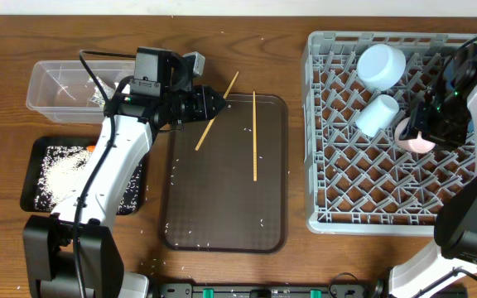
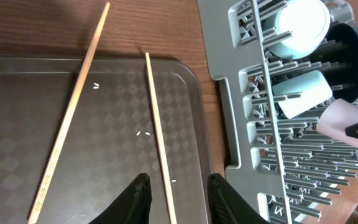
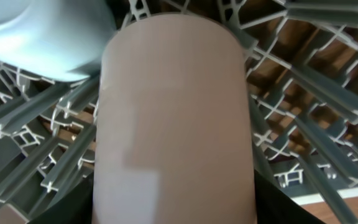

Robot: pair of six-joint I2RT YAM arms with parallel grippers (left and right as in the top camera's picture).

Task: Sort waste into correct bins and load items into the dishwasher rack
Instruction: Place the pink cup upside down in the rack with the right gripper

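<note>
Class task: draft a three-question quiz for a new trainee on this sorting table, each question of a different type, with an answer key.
1. True or false: both chopsticks already lie in the dishwasher rack.
2. Multiple choice: what is the right end effector gripping? A) a metal spoon B) the pale pink cup C) a glass bottle
3. Fill the gap: most of the rice grains are piled in the shallow ___ tray.

Key
1. False. They are on the brown serving tray.
2. B
3. black, that is, the black tray
</note>
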